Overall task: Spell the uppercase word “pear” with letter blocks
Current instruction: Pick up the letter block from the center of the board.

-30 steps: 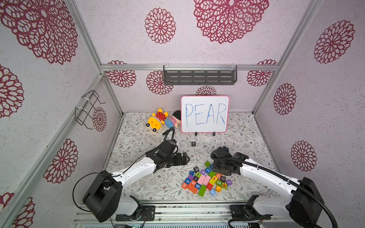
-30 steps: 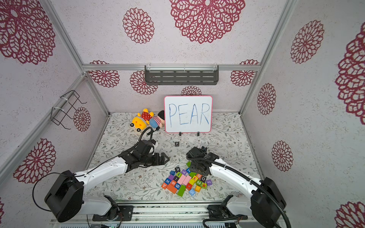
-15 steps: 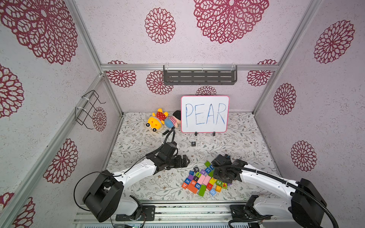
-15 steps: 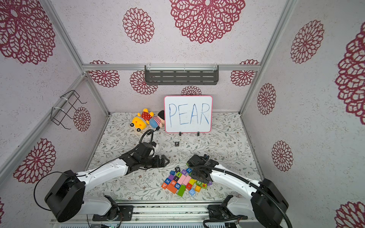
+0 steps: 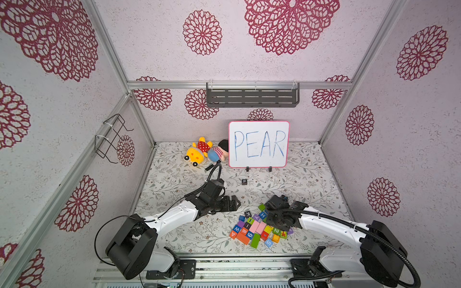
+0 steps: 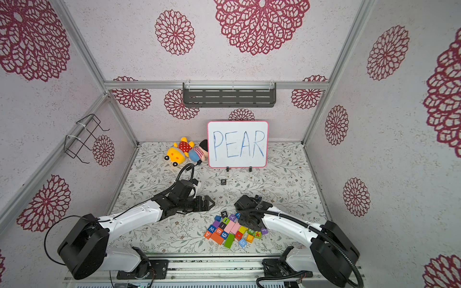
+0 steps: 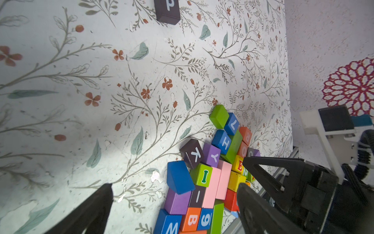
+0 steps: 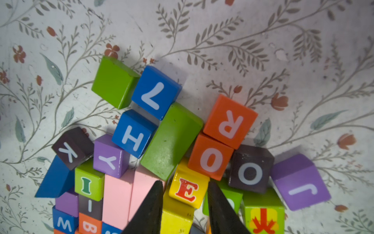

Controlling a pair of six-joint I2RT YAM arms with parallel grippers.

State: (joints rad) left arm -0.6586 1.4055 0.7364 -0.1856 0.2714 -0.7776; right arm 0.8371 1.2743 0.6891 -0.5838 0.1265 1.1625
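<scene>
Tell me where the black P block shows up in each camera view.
Both top views: black P block alone on the mat, in front of the whiteboard.
Left wrist: black P block cropped by the frame edge, on bare mat.
Right wrist: not in it.
Shared landmark: black K block, seen in all four.

Both top views looked down from high at the near edge over the whole bench (image 5: 169,179); both wrist cameras sat close, sharing the yellow E block (image 8: 188,192).
</scene>
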